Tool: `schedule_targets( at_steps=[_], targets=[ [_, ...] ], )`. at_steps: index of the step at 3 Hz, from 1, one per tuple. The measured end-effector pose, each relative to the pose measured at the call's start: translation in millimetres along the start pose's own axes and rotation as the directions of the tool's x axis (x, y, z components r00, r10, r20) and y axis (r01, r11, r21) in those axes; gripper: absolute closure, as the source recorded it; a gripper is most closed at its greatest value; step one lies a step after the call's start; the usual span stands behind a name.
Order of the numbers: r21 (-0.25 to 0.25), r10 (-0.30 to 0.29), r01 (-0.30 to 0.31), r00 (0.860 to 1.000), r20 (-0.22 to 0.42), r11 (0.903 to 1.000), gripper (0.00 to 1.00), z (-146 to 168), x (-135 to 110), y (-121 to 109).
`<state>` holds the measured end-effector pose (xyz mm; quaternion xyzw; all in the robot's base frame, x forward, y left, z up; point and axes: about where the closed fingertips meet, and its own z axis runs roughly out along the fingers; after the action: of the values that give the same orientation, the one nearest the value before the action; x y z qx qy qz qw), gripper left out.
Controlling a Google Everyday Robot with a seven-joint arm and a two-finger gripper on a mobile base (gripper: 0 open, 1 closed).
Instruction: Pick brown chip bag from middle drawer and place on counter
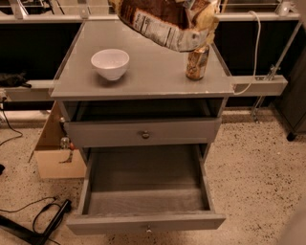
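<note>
The brown chip bag (165, 21) hangs in the air above the back right of the counter (143, 79), its upper part cut off by the top edge. My gripper (197, 4) is out of sight above the top edge, shut on the bag's right end. The bag's lower edge hangs just over a tan-and-white drink can (197, 62) standing on the counter. The middle drawer (146, 221) of the cabinet is pulled out and has nothing in it.
A white bowl (110, 63) stands on the counter's left. The knobbed drawer (145, 135) above the open one is shut. A cardboard box (53, 155) sits on the floor to the left, with cables (43, 217) in front. A grey rail (258, 85) juts out right.
</note>
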<state>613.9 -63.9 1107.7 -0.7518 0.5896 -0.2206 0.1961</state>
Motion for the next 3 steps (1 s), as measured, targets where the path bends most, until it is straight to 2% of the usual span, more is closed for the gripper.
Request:
schedule_targets(
  at_steps=[1, 2, 3],
  targets=[
    [0.031, -0.011, 0.011, 1.000, 0.005, 0.9994, 1.00, 40, 18, -45],
    [0.096, 0.032, -0.036, 0.999, 0.039, 0.9947, 1.00, 68, 33, -81],
    [0.234, 0.069, -0.095, 0.991, 0.118, 0.9675, 1.00, 69, 37, -125]
  ],
)
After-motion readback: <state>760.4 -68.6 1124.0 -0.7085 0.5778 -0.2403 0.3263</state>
